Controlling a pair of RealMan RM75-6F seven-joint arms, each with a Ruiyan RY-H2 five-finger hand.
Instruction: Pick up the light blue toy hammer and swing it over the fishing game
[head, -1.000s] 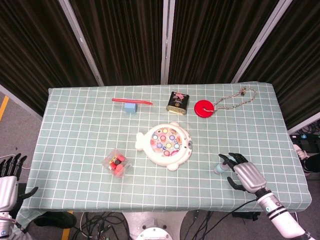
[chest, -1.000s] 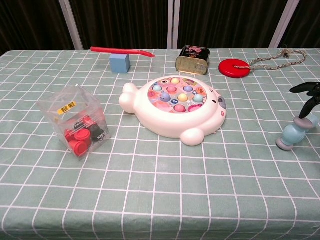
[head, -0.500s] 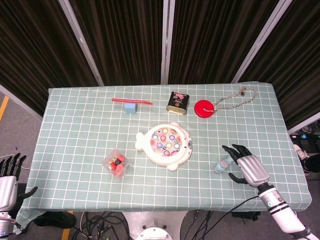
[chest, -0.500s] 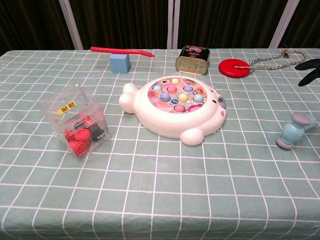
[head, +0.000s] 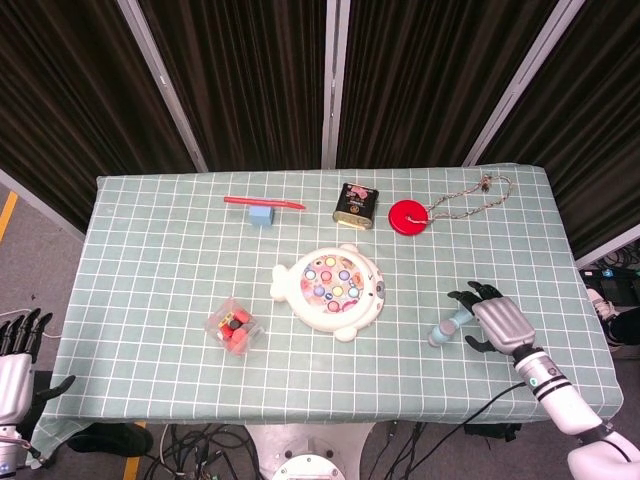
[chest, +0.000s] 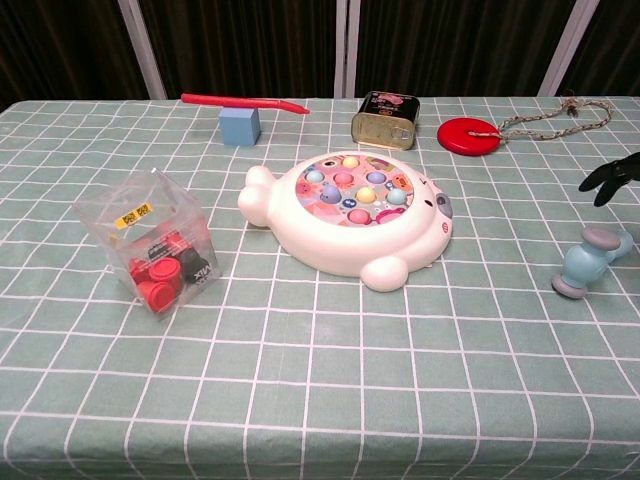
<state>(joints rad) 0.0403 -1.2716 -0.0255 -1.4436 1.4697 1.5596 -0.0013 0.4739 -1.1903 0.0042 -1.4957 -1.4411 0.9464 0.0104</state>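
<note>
One light blue toy hammer (head: 449, 326) lies flat on the table (head: 150, 270), right of the one fishing game (head: 331, 290) and well apart from it. Right hand (head: 498, 326) sits just beside the hammer's handle end, fingers spread, holding nothing; the chest view shows only dark fingertips (chest: 610, 180) at the frame edge, above the hammer (chest: 586, 261). Left hand (head: 12, 362) is off the table's near-left corner, fingers apart, released.

Other items, one each: clear box (head: 233, 326) of red and black pieces, blue block (head: 261, 216), red stick (head: 264, 203) touching the block, dark tin (head: 356, 204), red disc (head: 407, 216) with a cord (head: 470, 197).
</note>
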